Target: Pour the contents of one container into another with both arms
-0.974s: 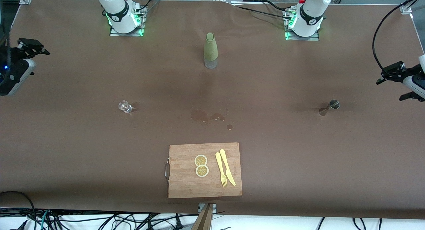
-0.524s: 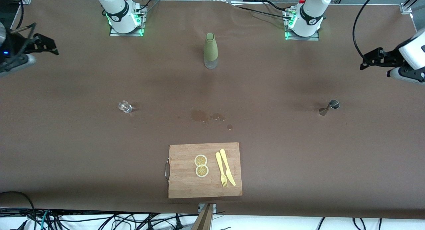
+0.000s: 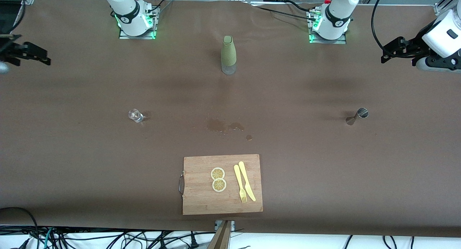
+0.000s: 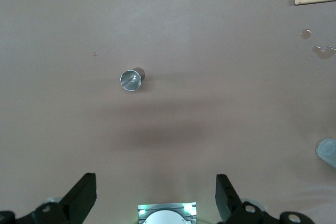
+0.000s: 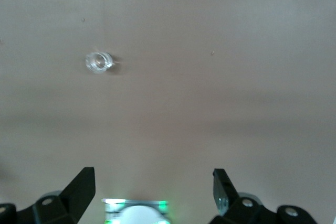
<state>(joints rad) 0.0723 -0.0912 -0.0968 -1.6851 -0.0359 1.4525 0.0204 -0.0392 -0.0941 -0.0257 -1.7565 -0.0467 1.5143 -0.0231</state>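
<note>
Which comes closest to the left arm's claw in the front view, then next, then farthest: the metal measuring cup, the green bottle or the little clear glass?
From the left gripper, up at its own end of the table:
1. Metal measuring cup, at that same end.
2. Green bottle, mid-table between the arms' bases.
3. Clear glass, toward the right arm's end.

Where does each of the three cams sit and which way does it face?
Front view: high across the table, facing both bases; both arms show, left gripper and right gripper open over the table's ends.
Left wrist view: on the left wrist, looking down at the small steel double-cone jigger; its own open fingers show.
Right wrist view: on the right wrist, looking down at the small clear glass; own open fingers show.
Shared: front view also shows the jigger and glass.
</note>
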